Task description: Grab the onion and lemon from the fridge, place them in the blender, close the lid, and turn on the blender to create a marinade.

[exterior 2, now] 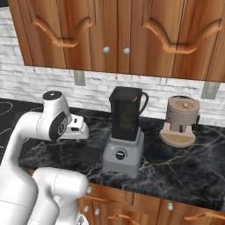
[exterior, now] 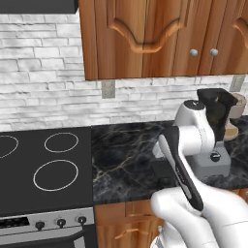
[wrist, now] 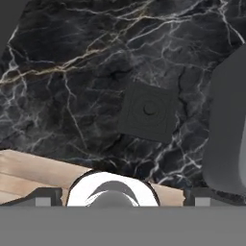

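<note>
The blender stands on the black marble counter, a grey base (exterior 2: 123,154) with a round front knob under a tall dark jar (exterior 2: 126,113). The jar's top is open. A faint yellow-brown patch shows through the jar wall; I cannot tell whether it is the onion or the lemon. The square dark lid (wrist: 148,111) lies flat on the counter just left of the base (wrist: 226,139), and it also shows as the lid (exterior 2: 88,154) in the right base view. My gripper (wrist: 122,199) hangs open above the lid, fingertips wide apart, holding nothing. The fridge is out of view.
A black stovetop (exterior: 48,164) with ring burners adjoins the counter on the left. A tan coffee machine (exterior 2: 180,121) stands right of the blender. Wooden wall cabinets (exterior 2: 114,30) hang overhead. The counter's front edge with wooden drawers (wrist: 33,175) lies just under my hand.
</note>
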